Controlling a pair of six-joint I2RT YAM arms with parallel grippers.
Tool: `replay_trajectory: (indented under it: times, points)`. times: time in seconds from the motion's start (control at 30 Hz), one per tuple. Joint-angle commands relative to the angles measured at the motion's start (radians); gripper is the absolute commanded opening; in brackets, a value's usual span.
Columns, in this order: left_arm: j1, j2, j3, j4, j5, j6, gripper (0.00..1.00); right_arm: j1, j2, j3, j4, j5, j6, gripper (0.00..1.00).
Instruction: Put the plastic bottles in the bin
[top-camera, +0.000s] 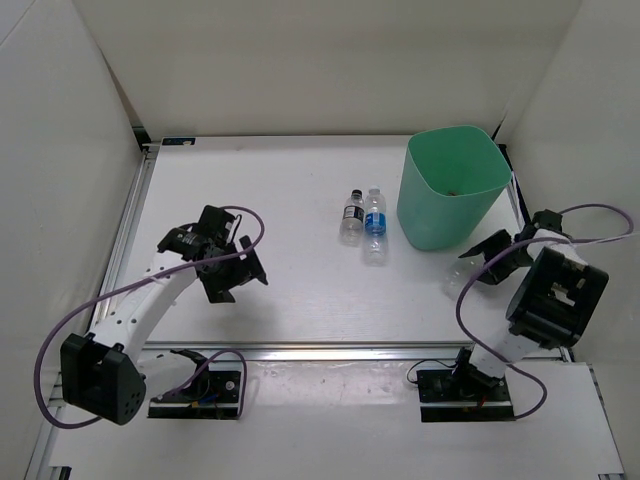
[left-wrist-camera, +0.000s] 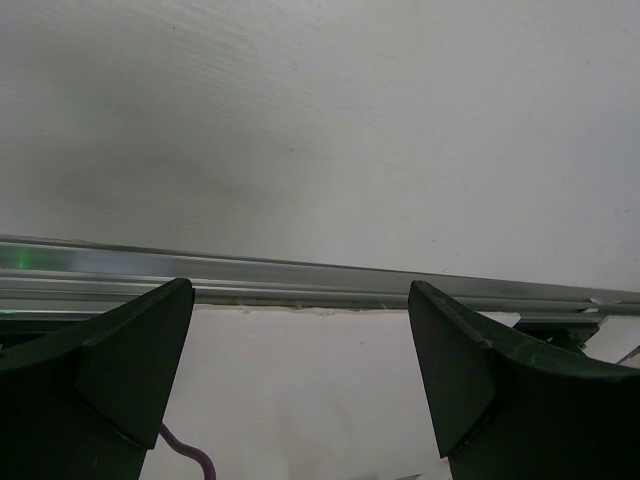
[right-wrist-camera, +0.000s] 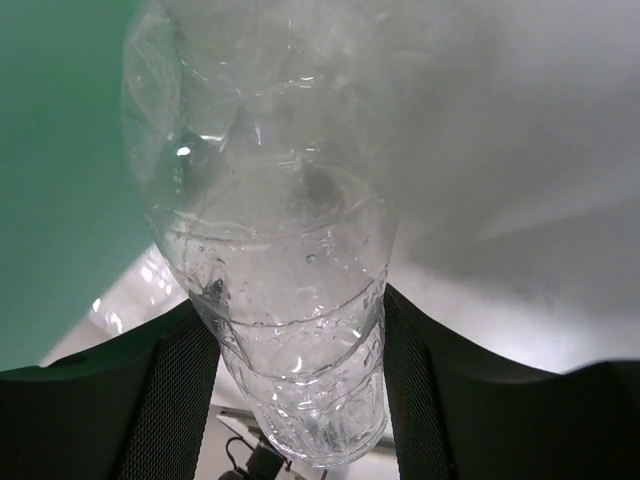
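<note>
The mint-green bin (top-camera: 450, 190) stands upright at the back right. A black-labelled bottle (top-camera: 352, 217) and a blue-labelled bottle (top-camera: 375, 226) lie side by side on the table just left of it. My right gripper (top-camera: 478, 265) is shut on the clear unlabelled bottle (right-wrist-camera: 290, 300), held just in front of the bin's wall (right-wrist-camera: 60, 180). My left gripper (top-camera: 238, 278) is open and empty over the left of the table; its view (left-wrist-camera: 300, 350) shows bare table and the aluminium rail. A small dark speck shows on the bin's floor (top-camera: 452, 192). The red-labelled bottle is not visible.
White walls enclose the table at the back and sides. An aluminium rail (top-camera: 330, 350) runs along the near edge, also in the left wrist view (left-wrist-camera: 320, 280). Purple cables loop from both arms.
</note>
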Motion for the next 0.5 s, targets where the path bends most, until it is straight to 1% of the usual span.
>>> replay_trajectory:
  times: [0.0, 0.03, 0.07, 0.17, 0.2, 0.23, 0.3, 0.33, 0.4, 0.47]
  points:
    - [-0.004, 0.013, 0.08, 0.02, 0.01, 0.009, 1.0, -0.001, -0.169, -0.004, -0.126, 0.041, 0.003, 0.37]
    - [-0.004, 0.013, 0.089, 0.02, 0.01, 0.0, 1.0, -0.001, -0.251, -0.004, -0.155, 0.05, 0.003, 0.37]
    - [-0.004, 0.027, 0.1, 0.02, 0.01, -0.01, 1.0, -0.001, -0.293, -0.004, -0.216, 0.05, 0.003, 0.36]
    - [-0.004, 0.056, 0.141, 0.03, 0.01, -0.02, 1.0, 0.049, -0.431, -0.016, -0.339, 0.073, 0.067, 0.29]
    - [-0.004, 0.069, 0.152, 0.041, 0.001, -0.029, 1.0, 0.089, -0.47, -0.016, -0.355, 0.073, 0.09, 0.29]
    - [-0.004, 0.079, 0.173, 0.052, 0.0, -0.03, 1.0, 0.107, -0.546, -0.028, -0.367, 0.073, 0.113, 0.27]
    - [-0.004, 0.115, 0.204, 0.052, 0.0, -0.03, 1.0, 0.135, -0.625, -0.029, -0.39, 0.073, 0.156, 0.27]
    - [-0.004, 0.131, 0.219, 0.052, 0.0, -0.03, 1.0, 0.135, -0.701, -0.01, -0.405, 0.073, 0.191, 0.27]
    - [-0.004, 0.174, 0.273, 0.052, 0.0, -0.03, 1.0, 0.135, -0.764, 0.039, -0.427, 0.082, 0.228, 0.27]
    - [-0.004, 0.2, 0.316, 0.052, 0.0, -0.03, 1.0, 0.135, -0.797, 0.173, -0.427, 0.055, 0.239, 0.27]
